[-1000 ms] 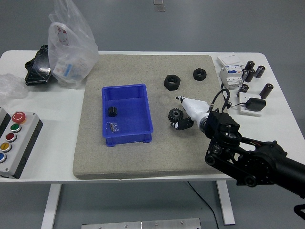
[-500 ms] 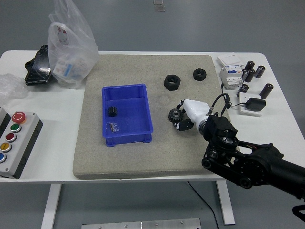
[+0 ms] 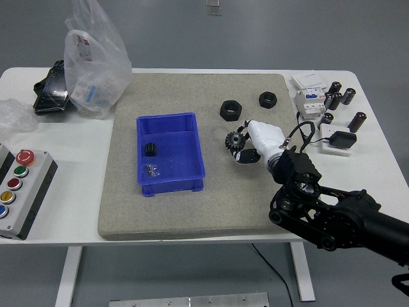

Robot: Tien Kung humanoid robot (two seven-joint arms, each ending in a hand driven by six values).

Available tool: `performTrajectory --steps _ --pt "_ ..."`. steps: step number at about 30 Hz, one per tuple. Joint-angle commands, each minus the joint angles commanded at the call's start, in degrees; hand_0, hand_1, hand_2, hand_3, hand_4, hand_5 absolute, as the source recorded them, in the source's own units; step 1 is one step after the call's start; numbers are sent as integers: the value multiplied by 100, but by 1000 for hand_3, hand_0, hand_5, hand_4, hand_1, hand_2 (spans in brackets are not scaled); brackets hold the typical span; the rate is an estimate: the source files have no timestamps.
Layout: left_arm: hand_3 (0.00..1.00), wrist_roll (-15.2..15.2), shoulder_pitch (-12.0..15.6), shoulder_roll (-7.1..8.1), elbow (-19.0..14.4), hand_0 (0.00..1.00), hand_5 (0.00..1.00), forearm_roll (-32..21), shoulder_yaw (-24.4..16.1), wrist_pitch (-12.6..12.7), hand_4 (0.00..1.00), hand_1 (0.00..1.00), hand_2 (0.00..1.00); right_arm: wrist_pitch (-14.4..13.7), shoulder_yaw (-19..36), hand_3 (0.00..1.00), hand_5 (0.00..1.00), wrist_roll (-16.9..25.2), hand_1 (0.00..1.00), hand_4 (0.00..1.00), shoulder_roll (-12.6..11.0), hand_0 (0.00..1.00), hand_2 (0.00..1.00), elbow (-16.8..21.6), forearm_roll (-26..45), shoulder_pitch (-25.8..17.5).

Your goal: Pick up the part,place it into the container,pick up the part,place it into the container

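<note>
A black gear (image 3: 232, 140) hangs just off the grey mat (image 3: 192, 211), right of the blue container (image 3: 193, 151). My right hand (image 3: 242, 147), white with dark fingers, is shut on the gear from its right side. The black arm runs in from the lower right. Inside the container lie a small black gear (image 3: 151, 149) and a few small screws (image 3: 152, 169). Two black hex nuts (image 3: 231, 110) (image 3: 267, 99) sit on the mat beyond the hand. My left hand is out of view.
At the back left are a clear plastic bag (image 3: 96, 57) and a black object (image 3: 50, 89). A button box (image 3: 19, 188) sits at the left edge. Right of the mat stand a breaker (image 3: 309, 97), several dark cylinders (image 3: 339, 96) and a black adapter (image 3: 341, 138).
My right hand has closed around the black gear and carried it up and slightly away from the near edge. The container and nuts have not moved.
</note>
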Motion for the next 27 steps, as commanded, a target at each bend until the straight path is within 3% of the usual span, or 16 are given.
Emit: performTrajectory --steps 7,8,13,14,19,20,25,26,27 --pt "889 12 0 4 0 831 829 -8 3 0 910 765 757 -362 -305 355 126 0 588 606 117 326 417 648 -155 304" --pt "889 13 -2 6 0 830 830 -11 5 0 911 765 757 -354 -392 562 107 0 596 625 137 347 540 710 -185 357" --pt "889 30 1 6 0 830 830 0 16 0 911 765 757 -69 -570 562 107 0 596 625 220 347 540 851 -337 503" --pt "889 38 3 7 0 830 829 13 14 1 910 765 755 4 -590 720 163 0 662 559 236 373 713 861 -340 525" --pt "889 52 8 6 0 830 829 25 16 1 910 765 755 260 -629 720 163 0 662 559 282 373 713 878 -322 580" --pt "889 53 7 5 0 829 828 25 17 0 909 765 755 329 -633 898 145 0 736 618 288 413 829 880 -304 591" --pt "889 45 -10 11 0 829 828 21 17 -2 909 765 755 627 -622 898 145 0 736 618 309 413 829 891 -195 618" --pt "889 40 -14 15 0 829 827 16 18 -3 909 765 755 678 -615 959 152 0 774 652 312 463 880 894 -184 620" --pt "889 38 -16 16 0 829 827 14 18 -3 909 765 755 711 -609 959 152 0 774 652 314 463 880 896 -179 621"
